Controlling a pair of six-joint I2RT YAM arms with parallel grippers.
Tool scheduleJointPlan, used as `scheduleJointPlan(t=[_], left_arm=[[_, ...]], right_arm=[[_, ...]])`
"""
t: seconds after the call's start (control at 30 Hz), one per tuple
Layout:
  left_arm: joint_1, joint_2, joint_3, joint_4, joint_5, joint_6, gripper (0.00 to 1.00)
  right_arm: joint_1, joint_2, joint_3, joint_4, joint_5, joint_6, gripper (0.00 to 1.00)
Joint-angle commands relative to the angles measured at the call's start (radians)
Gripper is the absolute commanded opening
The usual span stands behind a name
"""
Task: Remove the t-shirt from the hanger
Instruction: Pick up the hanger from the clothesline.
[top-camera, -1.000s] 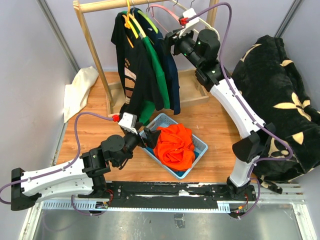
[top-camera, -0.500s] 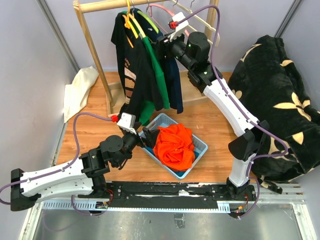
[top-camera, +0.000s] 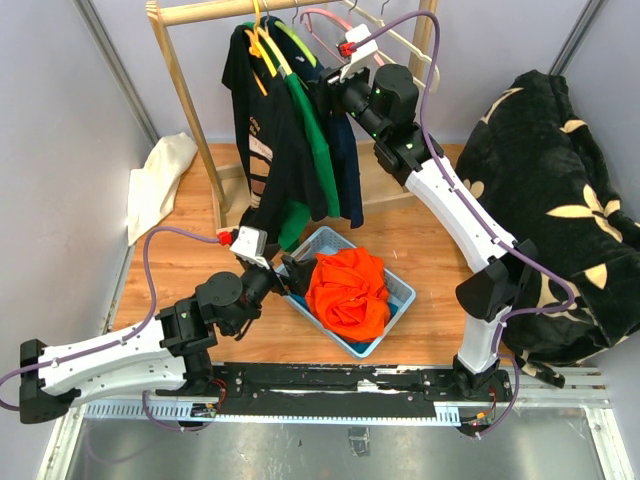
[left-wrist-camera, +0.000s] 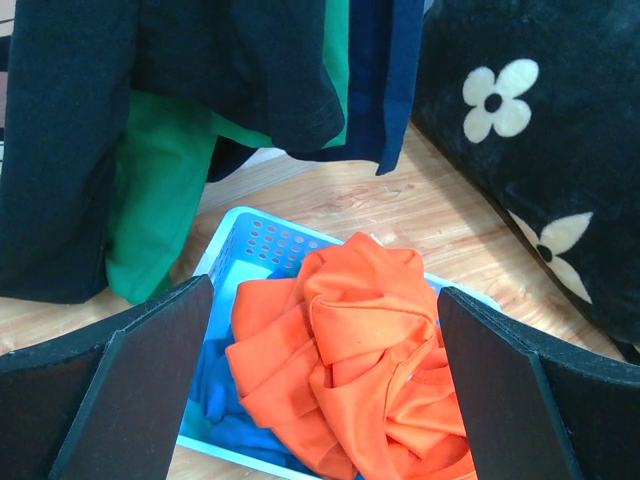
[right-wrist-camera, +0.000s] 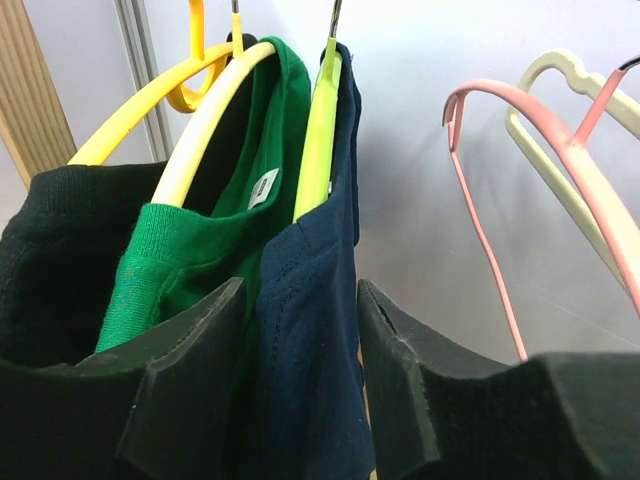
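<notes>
Wrist cam, not top: right gripper straddles navy t-shirt, maybe pinching.

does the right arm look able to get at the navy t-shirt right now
Likely yes: the right fingers sit either side of the navy t-shirt just below its lime hanger, nothing else between them.

The navy t-shirt hangs straight down, still on its lime-green hanger.
</notes>
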Motion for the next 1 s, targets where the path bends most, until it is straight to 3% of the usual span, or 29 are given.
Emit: scheduleJointPlan(t=[0.0,0.47,0.73,0.97], left_arm=[[-0.001,-0.024,-0.014,0.023,-0.033,0.002,1.00],[-0.002,-0.030,-0.017,0.021,-0.034,-0.002,1.00],[-0.001,-0.032,-0.016,0.021,-0.032,-0.001,1.00],[-0.002,-0.032,-0.010,0.020,-0.030,0.005,1.00]], right_arm=[[0.016,-0.002,0.027,0.038,0.018,-0.011,0.47],[0.016,-0.013,0.005,0.069,0.030,-0.008,0.31],[0.016,-0.010,-0.007,0.073,0.038,0.005,0.39],[0.018,-0.010,-0.027,0.087,0.051,0.012,0.30]])
